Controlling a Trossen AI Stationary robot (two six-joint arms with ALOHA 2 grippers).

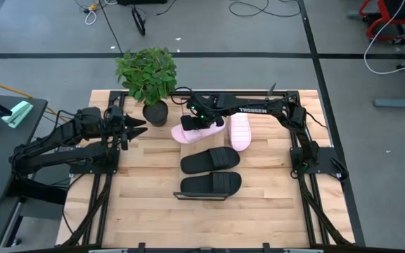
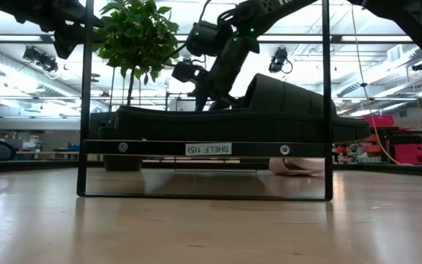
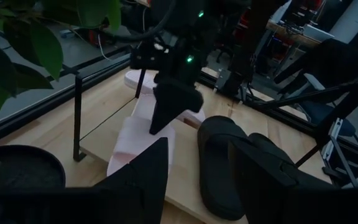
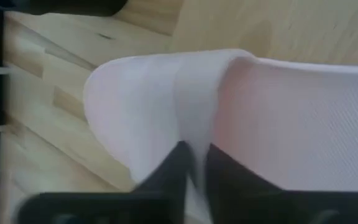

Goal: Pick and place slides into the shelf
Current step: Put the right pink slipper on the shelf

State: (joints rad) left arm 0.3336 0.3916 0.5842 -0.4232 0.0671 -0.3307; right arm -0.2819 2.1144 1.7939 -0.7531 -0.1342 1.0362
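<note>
Four foam-like slide sandals lay on the shelf and the light wooden tabletop [image 1: 139,204]: two black ones and two pale pink ones. The right arm reached across the far side of the table, and its two-finger right gripper [image 1: 201,121] was down on the left pale pink slide [image 1: 187,133]. In the right wrist view its dark fingers [image 4: 178,163] stood close together, pinching a thin edge of that pink slide's broad strap [image 4: 166,99] between them. The left wrist view showed the same gripper [image 3: 169,106] pressed onto the slide [image 3: 135,140] from above. The second pale pink slide [image 1: 240,131] lay just beside the first, to its right, pointing away from the table's front.

Nearer the front, one black slide [image 1: 210,160] rested on the shelf. The other black slide [image 1: 211,184] sat on top of the long, low shelf with a thin black metal frame [image 2: 204,149], which ran back from the middle of the table; in the low view the slide [image 2: 269,106] lay along its top.

The left gripper [image 1: 133,127] hung by the black pot of a leafy green plant [image 1: 148,74] at the far left of the table, its fingers [image 3: 143,171] spread apart and holding nothing.
</note>
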